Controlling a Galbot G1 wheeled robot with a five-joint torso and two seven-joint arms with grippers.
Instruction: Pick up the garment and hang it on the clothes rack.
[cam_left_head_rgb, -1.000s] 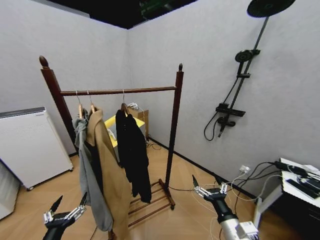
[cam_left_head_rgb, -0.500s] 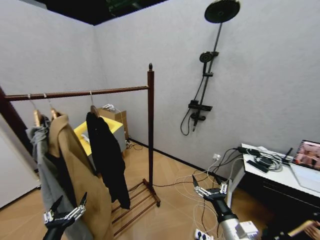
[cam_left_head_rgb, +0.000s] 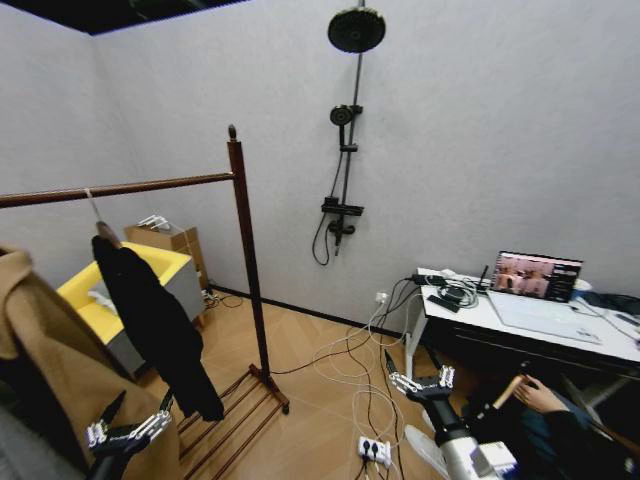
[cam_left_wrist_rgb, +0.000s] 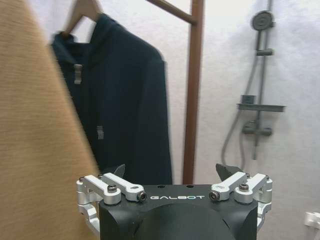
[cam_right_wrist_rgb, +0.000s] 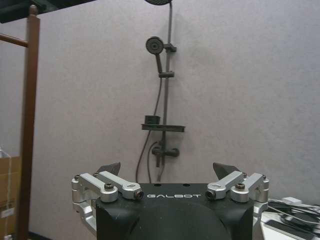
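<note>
Low at the front of the head view, the left gripper (cam_left_head_rgb: 134, 410) hangs with its fingers spread wide and nothing between them, just in front of the hem of a long tan coat (cam_left_head_rgb: 50, 370). The right gripper (cam_left_head_rgb: 418, 367) is held at a matching height on the other side, equally wide open and empty, above a tangle of white cables (cam_left_head_rgb: 350, 365) and a power strip (cam_left_head_rgb: 375, 452) on the wooden floor (cam_left_head_rgb: 310, 400).

Seen from the left wrist, the left gripper (cam_left_wrist_rgb: 171, 171) points at the garment (cam_left_wrist_rgb: 125, 100), a plain black jacket on a wooden hanger (cam_left_wrist_rgb: 82, 10), with the tan coat (cam_left_wrist_rgb: 35, 125) close alongside. The garment (cam_left_head_rgb: 155, 325) already hangs from the rail of the clothes rack (cam_left_head_rgb: 247, 250), near the upright with the ball finial, its hem above the slatted base. Behind it stand a yellow and grey armchair and a cardboard carton (cam_left_head_rgb: 170, 242).

From the right wrist, the right gripper (cam_right_wrist_rgb: 167, 171) faces a grey wall carrying a shower fitting (cam_right_wrist_rgb: 161, 90); the same shower fitting (cam_left_head_rgb: 345, 130) stands beyond the rack in the head view. Farther right, a white desk (cam_left_head_rgb: 520, 320) holds an open laptop (cam_left_head_rgb: 535, 280).
</note>
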